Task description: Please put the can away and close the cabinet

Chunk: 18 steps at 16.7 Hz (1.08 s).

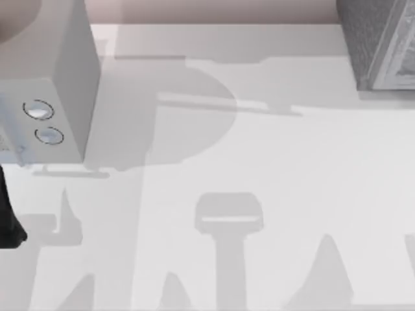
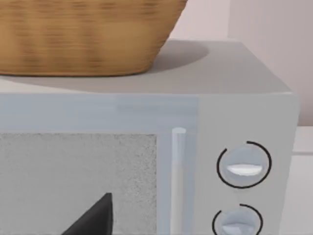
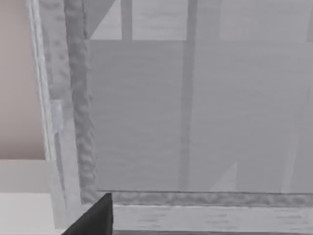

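Left gripper [image 2: 93, 218] shows as one dark fingertip just before the door of the grey box-shaped microwave [image 2: 195, 147]; how wide it is spread cannot be told, and nothing is seen in its hold. Right gripper [image 3: 93, 215] likewise shows one dark fingertip close to the lower front edge of the grey speckled cabinet [image 3: 195, 122], spread unreadable, nothing held. From the microwave as landmark: a woven tan wicker basket [image 2: 83, 34] sits on its top, two round knobs [image 2: 243, 165] beside its door handle, the cabinet well across the white table [image 1: 259, 194]; no can located.
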### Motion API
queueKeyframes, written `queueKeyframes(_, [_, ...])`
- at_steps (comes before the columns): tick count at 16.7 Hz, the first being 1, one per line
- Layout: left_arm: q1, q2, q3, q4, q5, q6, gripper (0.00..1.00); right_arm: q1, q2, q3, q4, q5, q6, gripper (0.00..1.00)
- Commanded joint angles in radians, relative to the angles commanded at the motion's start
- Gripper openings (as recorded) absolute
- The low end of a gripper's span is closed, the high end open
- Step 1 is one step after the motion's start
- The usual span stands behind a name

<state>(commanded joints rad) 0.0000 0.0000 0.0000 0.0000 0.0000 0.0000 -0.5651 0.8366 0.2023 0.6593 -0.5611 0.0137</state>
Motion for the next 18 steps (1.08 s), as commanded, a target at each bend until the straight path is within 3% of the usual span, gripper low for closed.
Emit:
queueKeyframes(5, [0.000, 0.000, 0.000, 0.000, 0.000, 0.000, 1.00, -0.271, 0.429, 0.093, 0.318, -0.268, 0.006, 1.00])
queueKeyframes(9, [0.000, 0.000, 0.000, 0.000, 0.000, 0.000, 1.00, -0.415, 0.652, 0.147, 0.489, -0.409, 0.008, 1.00])
queueKeyframes(18, [0.000, 0.000, 0.000, 0.000, 0.000, 0.000, 1.00, -0.457, 0.711, 0.173, 0.527, -0.450, 0.007, 1.00])
